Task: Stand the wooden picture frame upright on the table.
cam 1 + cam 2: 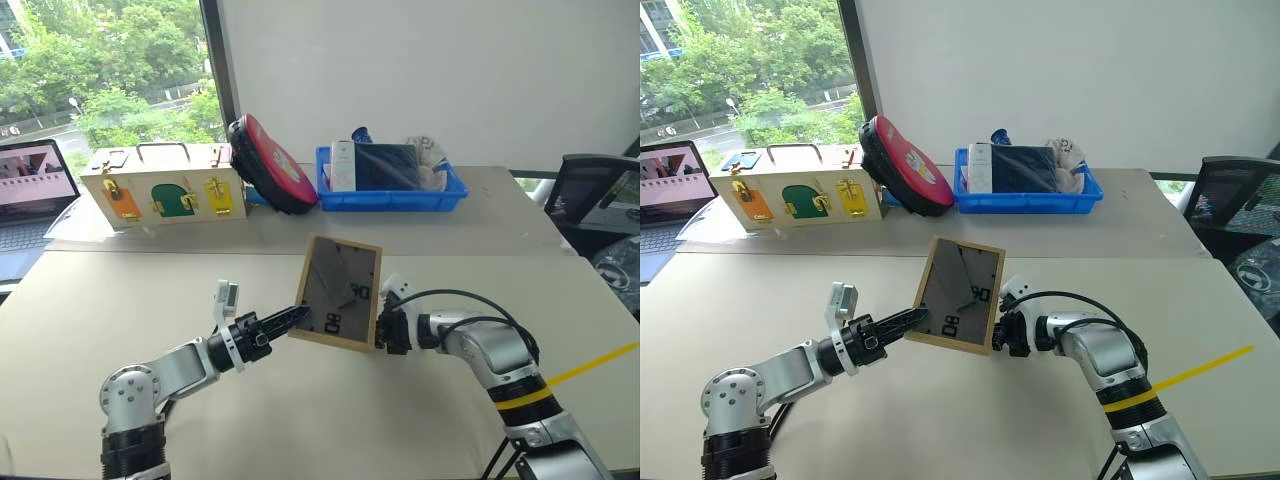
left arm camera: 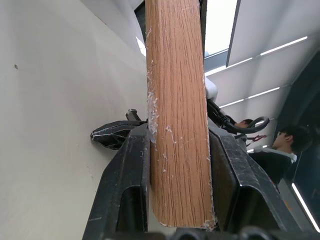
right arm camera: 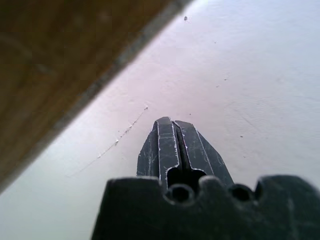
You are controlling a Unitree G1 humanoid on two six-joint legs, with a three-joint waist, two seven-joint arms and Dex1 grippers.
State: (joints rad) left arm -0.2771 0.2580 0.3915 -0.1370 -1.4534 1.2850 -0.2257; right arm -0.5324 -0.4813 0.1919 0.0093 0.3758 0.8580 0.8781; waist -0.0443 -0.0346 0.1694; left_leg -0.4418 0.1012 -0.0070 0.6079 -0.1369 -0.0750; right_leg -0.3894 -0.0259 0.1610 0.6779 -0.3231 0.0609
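Left wrist view first: our left end effector (image 2: 180, 200) has its two black fingers (image 2: 125, 190) part-way open and pressed on either face of the wooden picture frame (image 2: 177, 100), clamping its light-wood edge between them. From the head views, that left end effector (image 1: 292, 322) bites the frame's lower corner at about 8 o'clock of the frame (image 1: 338, 292), which hangs lifted and tilted over the worktop (image 1: 300, 420), dark grey back with black markings turned toward us, its long axis running roughly 12 to 6 and leaning slightly. We cannot tell whether its lower edge touches the worktop.

Our right end effector (image 3: 172, 145) is fully closed and grips nothing; in the head view it (image 1: 381, 333) sits just beside the frame's lower corner at about 4 o'clock, at most bracing the edge, though contact is not clear.

We judge the coming move turns on the frame lying between both arms, the left carrying it. Lowering the bottom edge squarely matters; the fold-out stand's position is not readable.
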